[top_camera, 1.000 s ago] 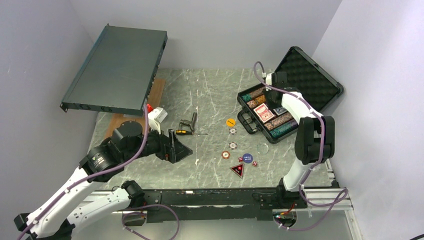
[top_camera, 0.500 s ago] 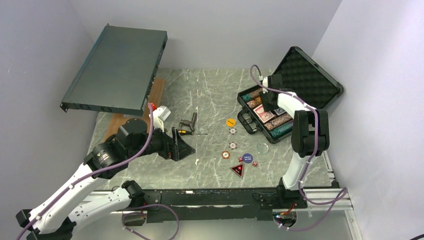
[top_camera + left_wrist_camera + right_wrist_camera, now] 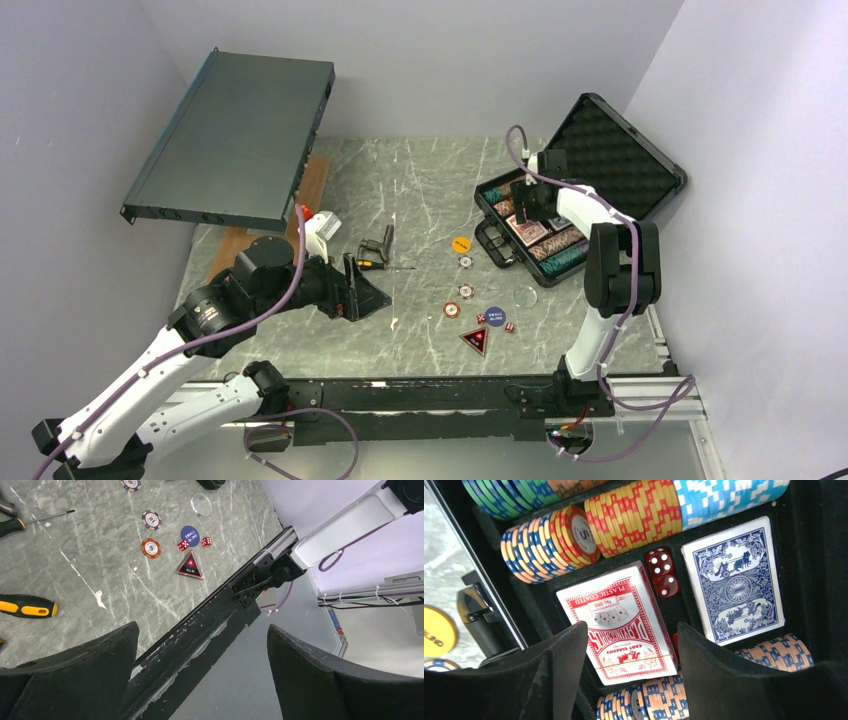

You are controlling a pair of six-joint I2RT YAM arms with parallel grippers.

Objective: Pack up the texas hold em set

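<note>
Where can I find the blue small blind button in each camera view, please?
Top external: small blind button on the table, lower centre, right of the middle.
Left wrist: upper centre.
Right wrist: not in it.
Shared landmark: the triangle button, close beside it in both of those views.

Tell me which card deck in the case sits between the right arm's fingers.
The red deck, printed Plastic Coated. It lies in the gap between the fingers; the blue deck sits off to one side, past the two red dice.
</note>
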